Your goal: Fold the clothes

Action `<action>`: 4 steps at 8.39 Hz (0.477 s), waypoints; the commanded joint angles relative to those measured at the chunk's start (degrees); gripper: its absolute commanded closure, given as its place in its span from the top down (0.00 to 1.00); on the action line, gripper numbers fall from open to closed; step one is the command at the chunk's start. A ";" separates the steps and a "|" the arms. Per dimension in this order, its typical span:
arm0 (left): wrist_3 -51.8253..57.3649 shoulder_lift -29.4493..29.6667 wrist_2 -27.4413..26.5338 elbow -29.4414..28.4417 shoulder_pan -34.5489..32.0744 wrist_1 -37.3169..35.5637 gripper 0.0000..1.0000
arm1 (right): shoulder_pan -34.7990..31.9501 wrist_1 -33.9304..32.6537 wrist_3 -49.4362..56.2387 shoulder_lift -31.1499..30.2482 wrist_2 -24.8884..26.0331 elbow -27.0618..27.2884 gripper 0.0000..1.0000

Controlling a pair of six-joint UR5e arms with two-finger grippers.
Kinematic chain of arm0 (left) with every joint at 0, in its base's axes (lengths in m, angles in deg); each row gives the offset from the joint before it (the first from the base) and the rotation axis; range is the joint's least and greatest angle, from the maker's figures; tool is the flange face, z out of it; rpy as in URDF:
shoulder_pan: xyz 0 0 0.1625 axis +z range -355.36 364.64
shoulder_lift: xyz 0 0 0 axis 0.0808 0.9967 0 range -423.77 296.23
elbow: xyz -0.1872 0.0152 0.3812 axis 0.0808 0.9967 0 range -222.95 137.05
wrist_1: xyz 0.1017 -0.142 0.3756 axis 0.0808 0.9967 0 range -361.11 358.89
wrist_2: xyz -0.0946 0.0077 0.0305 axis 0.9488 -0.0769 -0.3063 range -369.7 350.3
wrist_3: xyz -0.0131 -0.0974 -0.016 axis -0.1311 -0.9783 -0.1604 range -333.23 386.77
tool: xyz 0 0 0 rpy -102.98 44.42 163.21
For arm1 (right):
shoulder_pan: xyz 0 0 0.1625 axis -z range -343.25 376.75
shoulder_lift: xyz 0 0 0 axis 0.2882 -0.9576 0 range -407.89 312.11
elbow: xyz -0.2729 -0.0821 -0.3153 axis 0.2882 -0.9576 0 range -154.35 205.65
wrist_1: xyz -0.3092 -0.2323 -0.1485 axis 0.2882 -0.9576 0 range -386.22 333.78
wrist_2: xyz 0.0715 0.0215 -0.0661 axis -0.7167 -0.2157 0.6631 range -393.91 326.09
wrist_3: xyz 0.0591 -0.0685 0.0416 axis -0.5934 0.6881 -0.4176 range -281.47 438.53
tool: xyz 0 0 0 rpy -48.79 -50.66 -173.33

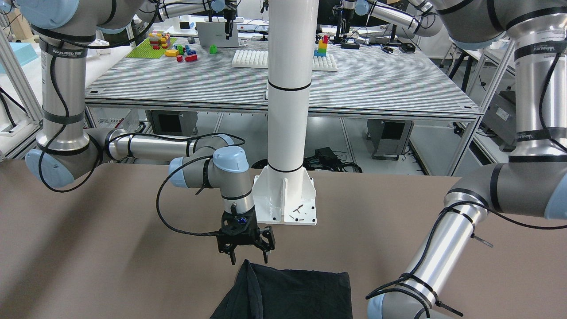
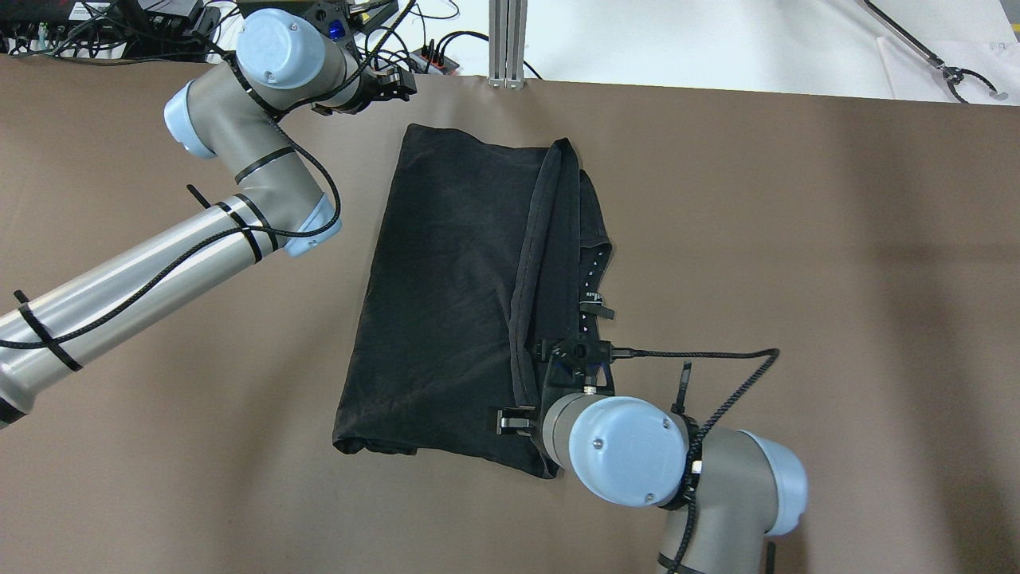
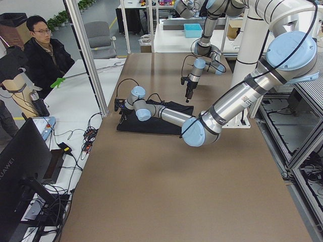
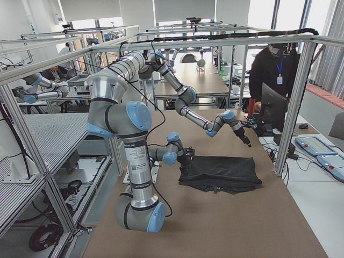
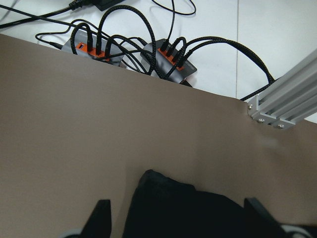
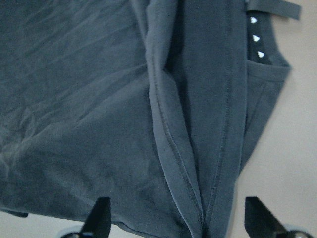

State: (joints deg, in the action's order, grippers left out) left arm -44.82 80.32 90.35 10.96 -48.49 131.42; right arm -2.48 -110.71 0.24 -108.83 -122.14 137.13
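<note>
One black clothes (image 2: 446, 295), lengthwise away from robot

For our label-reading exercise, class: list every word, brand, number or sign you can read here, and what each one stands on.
"HUAWEI": back of the dark monitor.
"WANJEED", then characters too small to read: black band on the right arm.
Sticker on the right arm's column: too small to read.
White marks on the clothes: shapes, not letters.
</note>
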 commanded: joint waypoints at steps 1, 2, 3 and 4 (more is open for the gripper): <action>1.10 -3.64 1.11 4.09 -0.93 -0.17 0.94 | 0.42 -0.76 19.12 5.03 0.16 -6.97 0.88; 0.93 -3.64 1.03 4.18 -0.93 -0.08 0.94 | 0.24 -0.67 21.40 5.13 0.16 -7.94 0.82; 0.49 -3.64 0.85 4.18 -0.93 -0.08 0.94 | 0.33 -0.59 22.91 5.57 0.16 -10.30 0.75; 0.31 -3.73 0.67 4.18 -0.93 -0.08 0.94 | 0.33 -0.59 23.62 6.96 0.25 -11.80 0.69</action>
State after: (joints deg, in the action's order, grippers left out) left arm -44.07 76.81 91.30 14.97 -49.38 131.33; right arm -2.17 -111.33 20.97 -103.68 -121.98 128.68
